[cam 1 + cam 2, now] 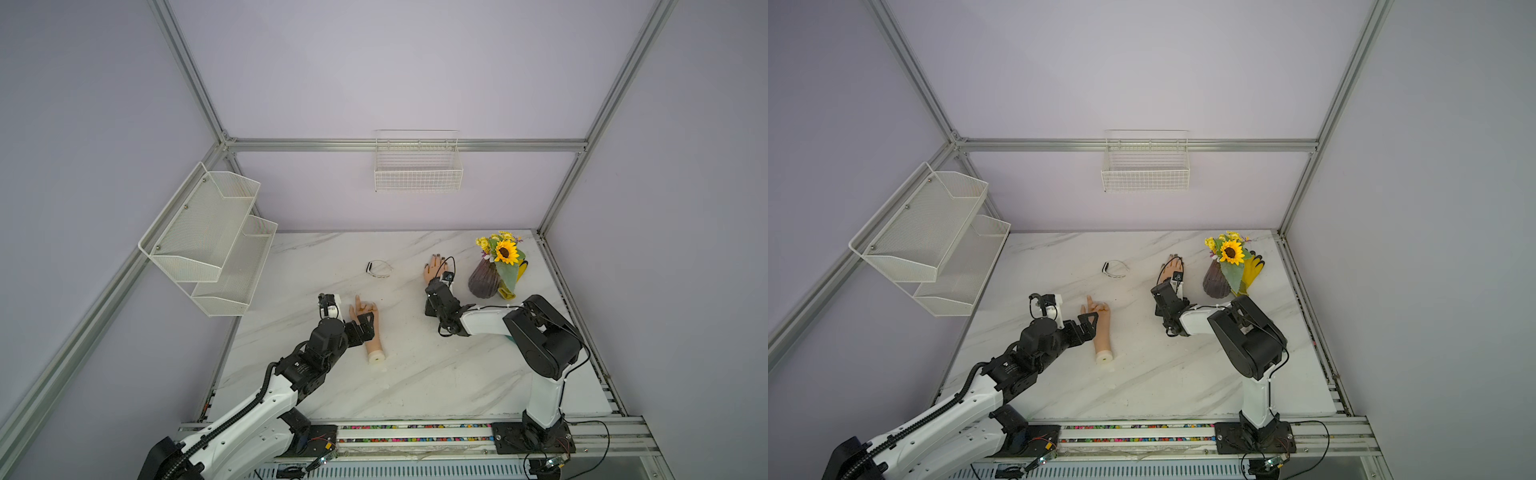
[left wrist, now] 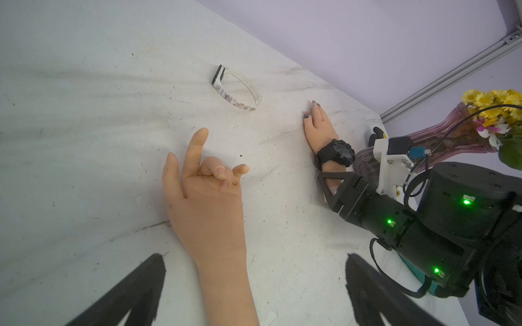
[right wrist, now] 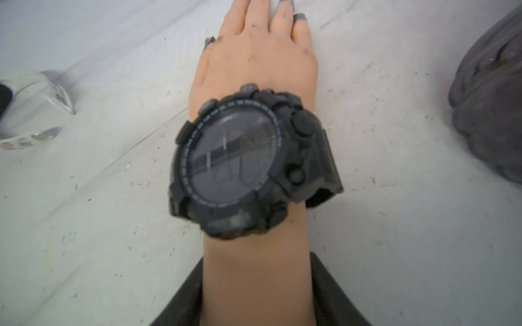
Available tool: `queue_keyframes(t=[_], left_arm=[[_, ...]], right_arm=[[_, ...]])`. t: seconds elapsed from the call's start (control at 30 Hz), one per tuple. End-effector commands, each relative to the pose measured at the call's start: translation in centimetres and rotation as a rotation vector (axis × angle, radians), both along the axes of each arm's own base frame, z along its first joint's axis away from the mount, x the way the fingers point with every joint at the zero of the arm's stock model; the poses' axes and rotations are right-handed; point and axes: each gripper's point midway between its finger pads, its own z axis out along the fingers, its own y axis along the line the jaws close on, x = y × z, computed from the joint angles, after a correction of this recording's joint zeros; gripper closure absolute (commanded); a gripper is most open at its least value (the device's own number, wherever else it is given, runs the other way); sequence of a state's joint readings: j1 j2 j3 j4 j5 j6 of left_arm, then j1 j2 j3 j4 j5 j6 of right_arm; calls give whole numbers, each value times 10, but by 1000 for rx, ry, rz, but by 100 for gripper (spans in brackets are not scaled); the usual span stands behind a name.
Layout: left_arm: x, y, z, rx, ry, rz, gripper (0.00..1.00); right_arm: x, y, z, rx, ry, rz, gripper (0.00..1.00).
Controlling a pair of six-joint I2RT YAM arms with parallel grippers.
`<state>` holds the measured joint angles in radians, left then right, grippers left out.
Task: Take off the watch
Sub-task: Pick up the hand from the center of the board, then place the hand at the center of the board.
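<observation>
Black and chunky, the watch (image 3: 240,161) sits face up on the wrist of the dark-nailed hand (image 3: 254,56). This is a model hand lying palm down on the marble table (image 1: 415,374). The right gripper (image 3: 255,288) is just in front of the watch. Its two fingers press on both sides of the forearm and hold it.

The dark-nailed hand lies toward the far right of the table. The vase (image 1: 484,278) stands just beside it, with a yellow glove (image 1: 1252,270) right next to the vase, near the table's right edge. That side is tight. On the other side a white band (image 1: 379,268) lies apart from the hand, with bare marble between them.

The left gripper (image 2: 254,259) hangs over the forearm of the bare hand (image 2: 209,203), nearer the middle. Its fingers are spread wide and touch nothing. A big stretch of table lies between both model hands and the front edge.
</observation>
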<state>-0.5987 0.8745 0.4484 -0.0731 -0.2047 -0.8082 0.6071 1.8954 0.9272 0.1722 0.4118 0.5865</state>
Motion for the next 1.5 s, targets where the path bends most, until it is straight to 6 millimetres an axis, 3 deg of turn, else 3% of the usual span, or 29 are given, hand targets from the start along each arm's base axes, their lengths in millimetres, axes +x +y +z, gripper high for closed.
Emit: queue_keyframes(t=[0.0,0.07,0.23,0.47,0.7,0.8,1.0,1.13,1.33,1.47], left_arm=[[8,-21,29,-143,-10,-27,0],[10,-35,30,-197,45,-53,0],[19,-67,34,-239,142,-140,0],[37,-66,18,-190,168,-75,0],[53,-83,-4,-322,245,-92,0],[61,-83,-16,-414,274,-68,0],[69,-70,-50,-460,359,45,4],[74,-71,-57,-521,369,64,9],[88,-82,-56,-663,361,53,29],[94,-85,-51,-678,350,47,49]], right_arm=[[-12,16,13,41,-18,73,80],[-16,26,27,83,-53,106,86],[-34,59,68,198,-138,221,88],[-67,94,110,342,-217,382,94],[-98,104,144,489,-287,494,98],[-106,102,146,523,-297,505,99],[-114,100,128,538,-258,505,100],[-119,104,125,564,-254,524,100],[-124,114,117,572,-227,550,100],[-128,118,109,579,-200,568,100]])
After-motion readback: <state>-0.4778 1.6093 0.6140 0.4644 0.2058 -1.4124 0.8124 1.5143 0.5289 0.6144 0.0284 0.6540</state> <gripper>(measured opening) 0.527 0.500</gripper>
